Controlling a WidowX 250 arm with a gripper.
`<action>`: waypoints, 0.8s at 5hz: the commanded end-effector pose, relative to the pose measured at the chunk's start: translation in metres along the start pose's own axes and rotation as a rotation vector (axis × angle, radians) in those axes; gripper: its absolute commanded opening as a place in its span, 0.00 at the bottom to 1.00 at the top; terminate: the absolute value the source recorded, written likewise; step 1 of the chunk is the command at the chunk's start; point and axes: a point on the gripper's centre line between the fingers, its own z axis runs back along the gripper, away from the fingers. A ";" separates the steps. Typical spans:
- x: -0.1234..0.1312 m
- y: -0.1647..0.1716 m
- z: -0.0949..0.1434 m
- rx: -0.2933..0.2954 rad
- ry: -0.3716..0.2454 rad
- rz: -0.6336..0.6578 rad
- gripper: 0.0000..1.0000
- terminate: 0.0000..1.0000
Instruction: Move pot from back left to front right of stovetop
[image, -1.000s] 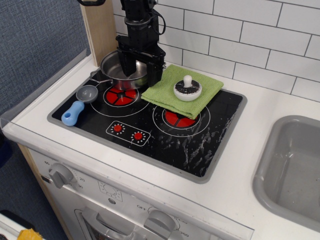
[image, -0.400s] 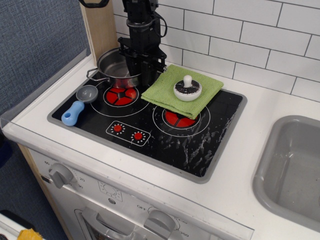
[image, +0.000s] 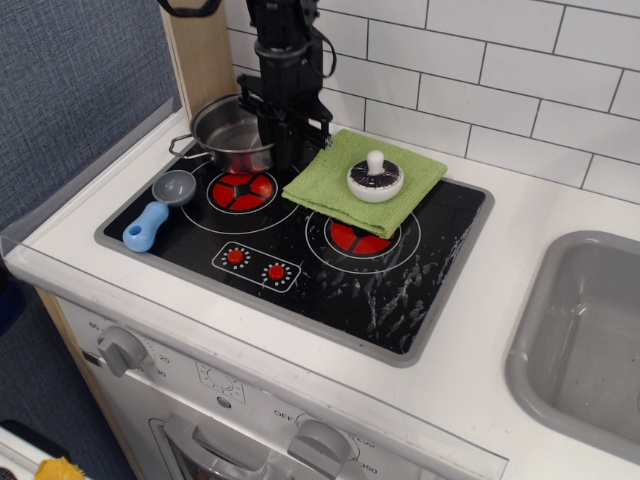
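Note:
The shiny steel pot (image: 225, 132) stands on the back left of the black stovetop (image: 400, 290), over the far edge of the left red burner (image: 241, 189). One wire handle sticks out to the left. My gripper (image: 284, 138) comes straight down from above and is shut on the pot's right rim. The pot looks roughly level. The front right of the stovetop is bare black glass.
A green cloth (image: 335, 190) lies across the back middle of the stovetop with an upside-down white-stemmed toy mushroom on it. A grey scoop with blue handle (image: 158, 208) lies at the left edge. The grey sink (image: 590, 340) is to the right. A tiled wall stands behind.
The pot, tilted one second ago, has levelled out and shifted slightly back and left. The other things have not moved.

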 end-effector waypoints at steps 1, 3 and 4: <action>-0.002 -0.010 0.100 0.061 -0.229 -0.081 0.00 0.00; -0.062 -0.096 0.099 0.052 -0.189 -0.342 0.00 0.00; -0.095 -0.129 0.078 0.054 -0.133 -0.467 0.00 0.00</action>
